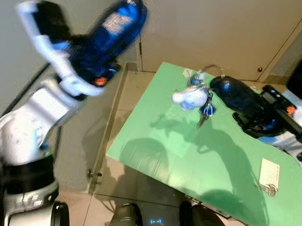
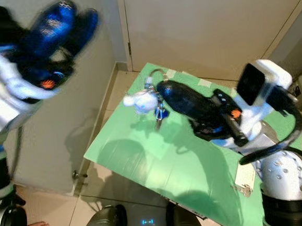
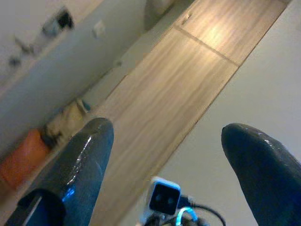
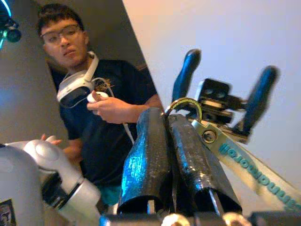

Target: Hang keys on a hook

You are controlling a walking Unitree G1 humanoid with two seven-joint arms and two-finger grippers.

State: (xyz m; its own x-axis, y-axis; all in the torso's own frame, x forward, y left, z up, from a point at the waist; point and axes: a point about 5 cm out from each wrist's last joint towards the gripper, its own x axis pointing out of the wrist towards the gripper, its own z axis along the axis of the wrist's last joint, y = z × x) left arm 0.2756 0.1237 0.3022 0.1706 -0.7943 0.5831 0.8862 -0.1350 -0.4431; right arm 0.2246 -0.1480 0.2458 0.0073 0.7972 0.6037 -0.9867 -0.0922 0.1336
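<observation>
Left gripper (image 1: pixel 125 15), fingers spread wide, is hovering raised beside the wall. Keys (image 1: pixel 197 96) with white charm are dangling above the green table (image 1: pixel 165 159), pinched in the right gripper (image 1: pixel 214 84). Strap lettering is showing reversed, unreadable. Tagged keys (image 1: pixel 269 174) are lying rightward.

The two head views looked steeply down from above onto a green table (image 1: pixel 196 156) set near a cupboard door and pale wall; both shared the table, the raised left arm and the right arm reaching over the tabletop. The left wrist view faced upward past its two spread black fingers (image 3: pixel 80 169) toward a wood-panelled ceiling strip. The right wrist view, close behind its two pressed-together fingers (image 4: pixel 150 155), looked up at a person (image 4: pixel 101 127) in a dark shirt and at the left gripper (image 4: pixel 221 94) against a pale wall
</observation>
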